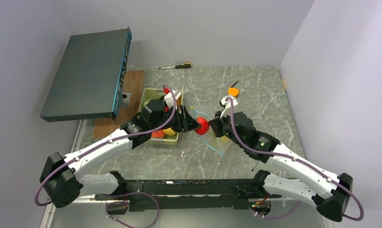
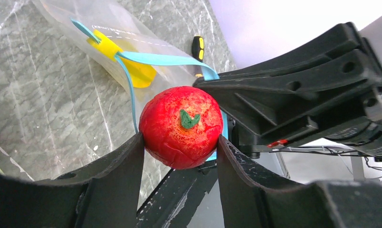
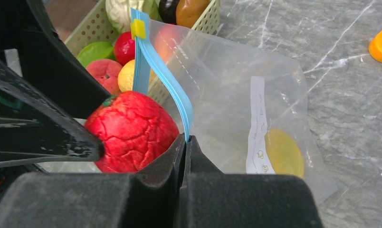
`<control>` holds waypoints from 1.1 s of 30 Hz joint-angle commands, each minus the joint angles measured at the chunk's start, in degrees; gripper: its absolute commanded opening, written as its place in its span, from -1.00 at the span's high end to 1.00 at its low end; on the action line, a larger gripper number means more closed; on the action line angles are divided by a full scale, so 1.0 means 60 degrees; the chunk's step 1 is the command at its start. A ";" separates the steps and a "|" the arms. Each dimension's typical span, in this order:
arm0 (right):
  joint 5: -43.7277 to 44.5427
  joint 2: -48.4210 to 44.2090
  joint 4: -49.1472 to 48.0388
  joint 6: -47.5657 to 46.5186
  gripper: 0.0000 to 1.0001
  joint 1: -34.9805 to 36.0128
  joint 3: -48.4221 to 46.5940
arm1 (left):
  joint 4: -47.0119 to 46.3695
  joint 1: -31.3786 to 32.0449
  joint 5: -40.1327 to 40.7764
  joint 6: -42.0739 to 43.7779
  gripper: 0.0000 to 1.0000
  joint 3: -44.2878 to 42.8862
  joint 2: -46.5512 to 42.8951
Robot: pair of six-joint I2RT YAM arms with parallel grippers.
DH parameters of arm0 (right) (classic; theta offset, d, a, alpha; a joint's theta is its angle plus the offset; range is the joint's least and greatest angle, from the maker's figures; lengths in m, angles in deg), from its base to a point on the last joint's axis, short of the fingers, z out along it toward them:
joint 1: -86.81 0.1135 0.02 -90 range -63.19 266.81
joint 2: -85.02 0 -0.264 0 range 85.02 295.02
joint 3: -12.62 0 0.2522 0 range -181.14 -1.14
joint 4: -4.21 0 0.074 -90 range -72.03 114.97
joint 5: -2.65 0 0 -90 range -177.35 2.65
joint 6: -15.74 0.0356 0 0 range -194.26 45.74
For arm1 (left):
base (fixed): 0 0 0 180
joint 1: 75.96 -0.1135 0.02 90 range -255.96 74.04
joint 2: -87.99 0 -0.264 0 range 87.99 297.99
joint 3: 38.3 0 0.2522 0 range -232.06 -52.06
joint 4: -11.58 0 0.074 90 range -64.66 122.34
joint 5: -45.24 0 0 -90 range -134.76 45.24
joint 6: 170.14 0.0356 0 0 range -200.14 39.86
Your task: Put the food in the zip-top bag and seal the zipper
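Note:
My left gripper [image 2: 181,142] is shut on a red toy tomato [image 2: 181,126] with a green stem and holds it at the open mouth of the clear zip-top bag [image 3: 236,95]. The tomato also shows in the top view [image 1: 202,126] and the right wrist view [image 3: 132,130]. My right gripper [image 3: 186,138] is shut on the teal-blue zipper strip [image 3: 167,80] and holds that edge of the bag up. A yellow slider [image 3: 138,29] sits on the zipper. A yellow food piece [image 3: 284,153] lies inside the bag. More food [image 3: 110,66] fills the pale green tray [image 1: 148,95].
An orange tool with a black handle [image 1: 233,90] lies behind the bag. A screwdriver [image 1: 176,66] lies at the back of the table. A dark flat box [image 1: 89,73] stands raised at the back left, above a brown board [image 1: 108,126].

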 commanded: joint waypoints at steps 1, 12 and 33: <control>-0.0003 -0.0190 -0.0551 0.0084 1.00 0.0023 -0.0209 | -0.0179 0.0070 0.0232 -0.0076 0.37 -0.0022 0.0100; -0.0039 -0.0077 -0.0696 -0.0042 1.00 0.0017 -0.0147 | -0.0068 0.0292 0.0367 0.0026 0.26 -0.0352 0.0632; -0.0112 0.0286 -0.0869 -0.0043 1.00 0.0018 -0.0110 | 0.0165 0.0489 0.0666 0.0588 -0.76 -0.0076 -0.0264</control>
